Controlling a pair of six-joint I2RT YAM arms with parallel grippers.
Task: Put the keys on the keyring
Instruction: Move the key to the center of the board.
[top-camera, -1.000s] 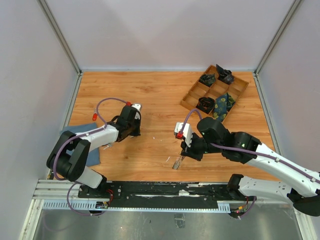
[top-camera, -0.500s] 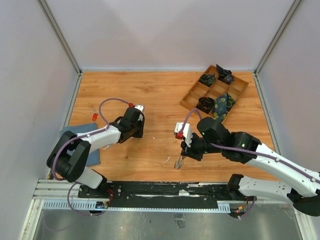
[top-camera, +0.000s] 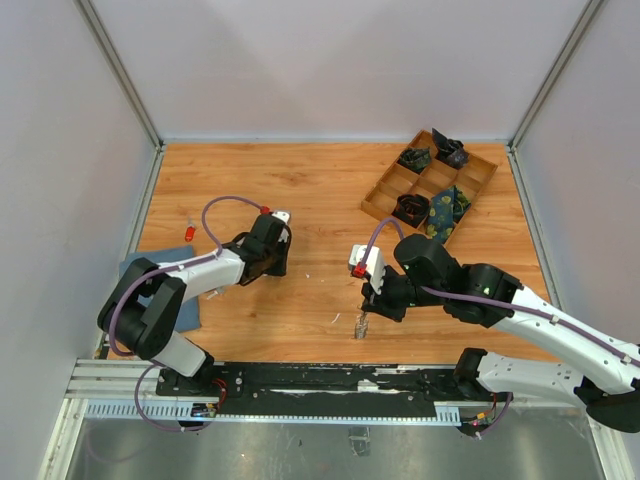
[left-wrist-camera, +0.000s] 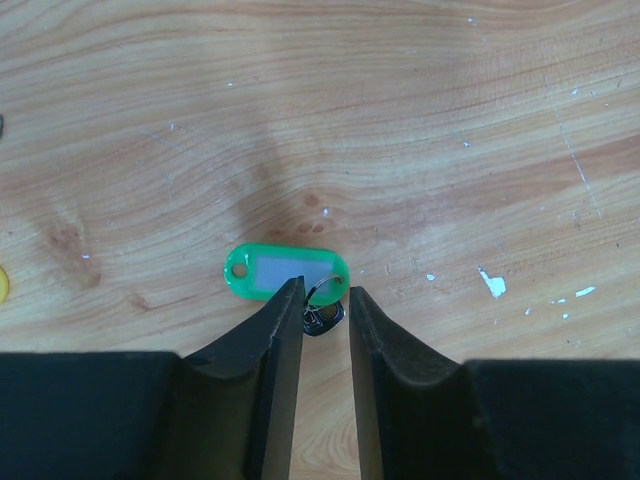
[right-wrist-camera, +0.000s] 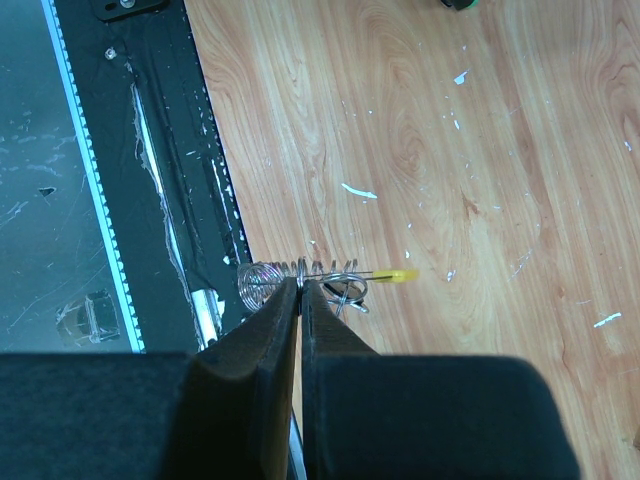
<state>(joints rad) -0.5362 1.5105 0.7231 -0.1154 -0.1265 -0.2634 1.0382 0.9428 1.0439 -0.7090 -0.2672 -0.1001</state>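
One keyring (right-wrist-camera: 345, 290), silver wire with yellow sleeve, pinched in right gripper (right-wrist-camera: 300, 290). One green tag (left-wrist-camera: 287, 272); left gripper (left-wrist-camera: 325, 298) parted.

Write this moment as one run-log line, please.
left gripper: open at green key tag | right gripper: shut on keyring | status: tag not yet threaded

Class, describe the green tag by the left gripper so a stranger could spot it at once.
On the wooden table, look just ahead of the left gripper. A flat oval tag lies there: bright green with a pale label, unlike the small dark ring beside it.
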